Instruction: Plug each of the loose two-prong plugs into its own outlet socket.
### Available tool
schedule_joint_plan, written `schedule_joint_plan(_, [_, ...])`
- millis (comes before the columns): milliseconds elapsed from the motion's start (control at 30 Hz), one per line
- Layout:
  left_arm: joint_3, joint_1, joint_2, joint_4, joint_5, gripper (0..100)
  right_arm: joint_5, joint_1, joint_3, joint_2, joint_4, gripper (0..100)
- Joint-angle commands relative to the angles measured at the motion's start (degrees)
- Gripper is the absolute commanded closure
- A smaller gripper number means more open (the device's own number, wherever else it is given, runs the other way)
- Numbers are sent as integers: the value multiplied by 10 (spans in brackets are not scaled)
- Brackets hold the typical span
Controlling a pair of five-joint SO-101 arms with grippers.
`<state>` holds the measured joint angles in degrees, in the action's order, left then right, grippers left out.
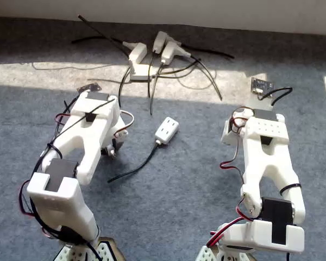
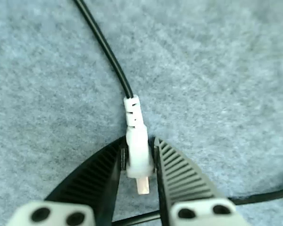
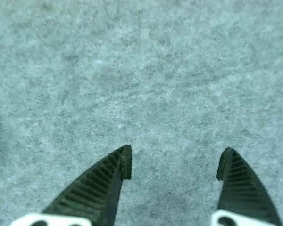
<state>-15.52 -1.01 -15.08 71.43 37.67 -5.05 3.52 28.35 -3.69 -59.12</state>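
Grey carpet [image 1: 206, 179] covers the whole floor here, with a band of sunlight across its far part. Off to the side of the left arm's fingers [image 2: 101, 174], between them and the right arm's fingers [image 3: 108, 183], lies a white outlet block [image 1: 167, 130]. Its black cord [image 1: 133, 169] trails back towards the left fingers. Well beyond both pairs, a cluster of white plugs and sockets [image 1: 152, 54] lies tangled in black cables [image 1: 206, 76]. From the white plug [image 2: 137, 150] pinched in the left fingers, another cord [image 2: 104, 47] runs off over the carpet.

High view looks down; wrist views close above carpet [image 1: 195, 185].
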Motion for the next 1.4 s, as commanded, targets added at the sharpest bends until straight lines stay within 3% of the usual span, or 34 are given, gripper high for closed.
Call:
schedule_joint_plan(0, [106,-23,4,-12,3,995,-5,-6,-1,-22,9,709])
schedule_joint_plan(167, [231,-67,4,-12,5,995,-5,-6,-1,-22,9,709])
schedule_joint_plan(500, [475,-241,10,-11,5,994,-7,-6,-3,-23,9,709])
schedule_joint_plan(667, [524,-301,11,54,17,994,-6,-3,-4,-29,5,711])
schedule_joint_plan(767, [560,-310,12,74,100,994,-6,-1,-6,-29,3,776])
schedule_joint_plan(1000, [556,-283,39,148,388,994,-7,36,-53,-29,-48,974])
schedule_joint_plan(1167, [541,-285,38,198,506,994,-9,50,-69,-30,-56,991])
schedule_joint_plan(1367, [492,-287,36,190,610,994,-10,48,-60,-124,-56,991])
